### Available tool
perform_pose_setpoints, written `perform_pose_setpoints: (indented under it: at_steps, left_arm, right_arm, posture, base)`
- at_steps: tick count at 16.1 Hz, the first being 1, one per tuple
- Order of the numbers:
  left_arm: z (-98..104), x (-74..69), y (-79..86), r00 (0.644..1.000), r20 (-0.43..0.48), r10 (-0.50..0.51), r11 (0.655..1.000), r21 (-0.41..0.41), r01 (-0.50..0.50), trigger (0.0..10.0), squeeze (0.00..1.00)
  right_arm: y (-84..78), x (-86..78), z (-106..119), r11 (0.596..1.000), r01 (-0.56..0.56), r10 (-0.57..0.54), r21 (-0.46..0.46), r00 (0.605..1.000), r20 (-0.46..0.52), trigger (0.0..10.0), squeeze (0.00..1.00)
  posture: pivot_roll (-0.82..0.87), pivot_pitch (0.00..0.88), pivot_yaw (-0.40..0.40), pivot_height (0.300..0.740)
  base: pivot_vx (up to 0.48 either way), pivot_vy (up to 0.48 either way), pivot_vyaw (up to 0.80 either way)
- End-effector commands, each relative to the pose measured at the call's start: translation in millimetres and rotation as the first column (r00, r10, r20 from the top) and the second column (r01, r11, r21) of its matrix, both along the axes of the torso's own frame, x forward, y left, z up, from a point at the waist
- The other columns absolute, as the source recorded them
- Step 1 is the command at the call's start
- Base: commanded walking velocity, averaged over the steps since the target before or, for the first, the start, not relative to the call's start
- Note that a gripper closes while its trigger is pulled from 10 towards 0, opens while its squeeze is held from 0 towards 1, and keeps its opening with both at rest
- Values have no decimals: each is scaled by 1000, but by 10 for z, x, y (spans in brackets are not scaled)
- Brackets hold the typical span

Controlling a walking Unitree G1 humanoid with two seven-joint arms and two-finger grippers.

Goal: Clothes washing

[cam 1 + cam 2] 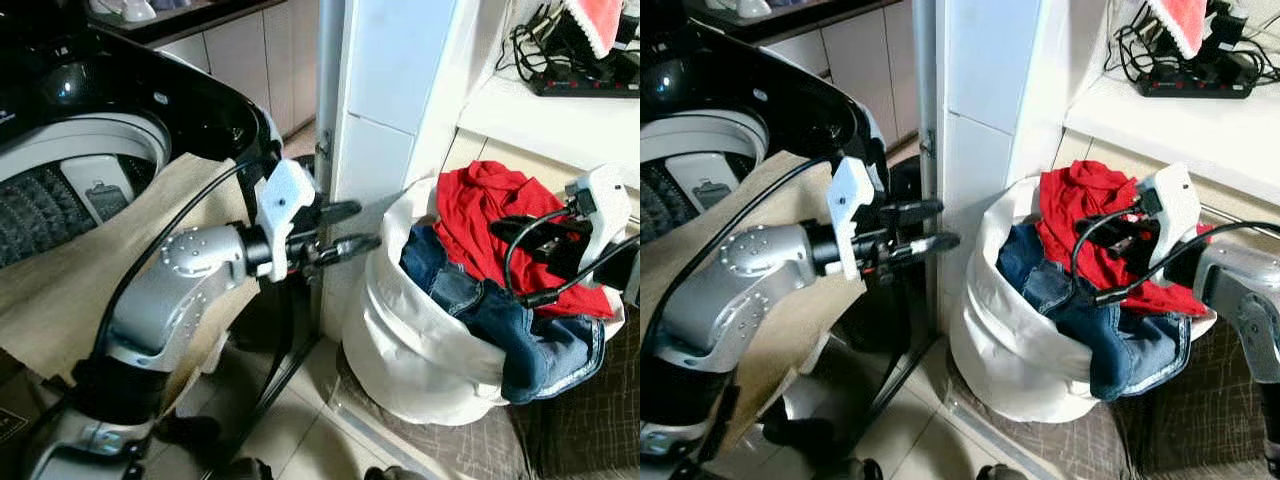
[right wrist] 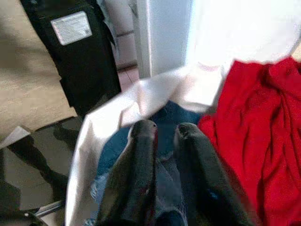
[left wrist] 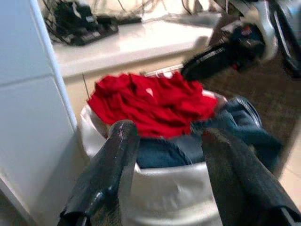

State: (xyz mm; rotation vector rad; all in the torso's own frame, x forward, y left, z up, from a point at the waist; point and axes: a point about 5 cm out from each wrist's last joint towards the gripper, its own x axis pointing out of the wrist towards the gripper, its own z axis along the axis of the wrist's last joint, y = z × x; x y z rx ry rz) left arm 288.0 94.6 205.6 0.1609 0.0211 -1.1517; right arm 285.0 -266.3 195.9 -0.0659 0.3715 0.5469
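A white laundry basket stands on the floor by a white pillar. A red garment lies on top of blue jeans, which spill over the rim. My left gripper is open and empty, held level just left of the basket's rim and pointing at it. My right gripper hovers over the red garment from the right, its fingers close together with nothing between them. The top-loading washing machine with its open drum sits at the left, behind my left arm.
A beige cloth drapes over the washer's front. The white tiled pillar rises between washer and basket. A shelf with a power strip and cables is behind the basket. A dark rug lies under it.
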Motion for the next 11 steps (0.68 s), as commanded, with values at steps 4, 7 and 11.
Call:
perform_pose_setpoints:
  at_steps: [4, 7, 11]
  left_arm:
    - [-56, -38, 32, 999, -37, -35, 999, 36, 36, 10000, 0]
    - [-31, -46, 34, 993, -112, -35, 999, -19, 33, 10000, 1000]
    - [-46, -86, 45, 991, -120, -65, 998, 7, 66, 10000, 1000]
  right_arm:
    - [12, 52, -96, 995, -76, 72, -59, 995, -64, 10000, 1000]
    - [27, 84, -124, 991, -107, 101, -80, 992, -76, 10000, 1000]
    - [42, 103, -175, 968, -220, 202, -119, 968, -146, 10000, 1000]
  posture:
    - [-119, 44, 14, 740]
    - [-113, 50, 14, 740]
    - [-105, 57, 13, 740]
  base:
    - [0, 0, 0]
    - [0, 0, 0]
    - [0, 0, 0]
